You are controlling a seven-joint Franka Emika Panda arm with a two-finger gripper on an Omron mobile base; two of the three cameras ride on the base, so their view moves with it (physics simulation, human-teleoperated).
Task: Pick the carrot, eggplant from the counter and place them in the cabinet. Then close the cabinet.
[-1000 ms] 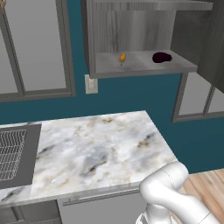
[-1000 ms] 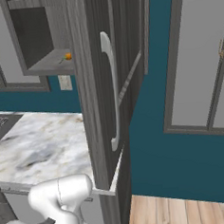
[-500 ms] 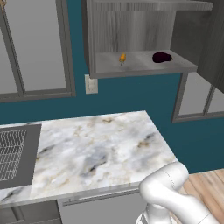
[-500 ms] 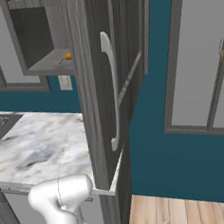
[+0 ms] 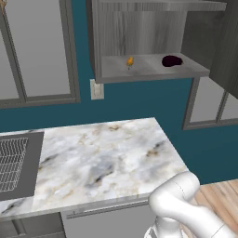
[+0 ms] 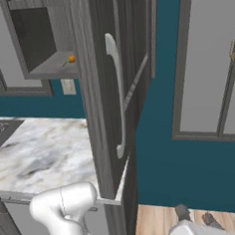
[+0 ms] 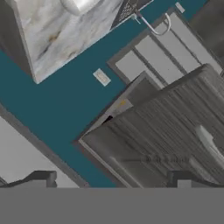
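Nearest the cameras, the arm's smooth white rounded shoulder (image 5: 179,207) rises below the counter edge; in the right base view a dark part of the hand (image 6: 195,218) shows low over the wood-plank floor (image 6: 157,221), too cut off to read. In the hand view the gripper (image 7: 111,178) shows two dark finger tips (image 7: 43,178) set wide apart with nothing between them, so it stands open. Beyond lies the counter (image 5: 102,158), a flat marble slab veined grey and beige with a light edge, bordered at left by a dark sink area with a ridged wire rack (image 5: 11,162). Above it hangs the cabinet (image 5: 139,32), dark wood-grain, its panelled door (image 6: 112,90) swung open and bearing a slim pale bar handle (image 6: 116,94). On its grey shelf (image 5: 148,69) the small orange carrot (image 5: 130,61) lies left and the glossy, near-black oval eggplant (image 5: 171,61) right, apart. The door hides the eggplant in the right base view. Grey-paned windows are set in the teal wall (image 5: 135,100), which carries a pale outlet plate (image 5: 96,89).
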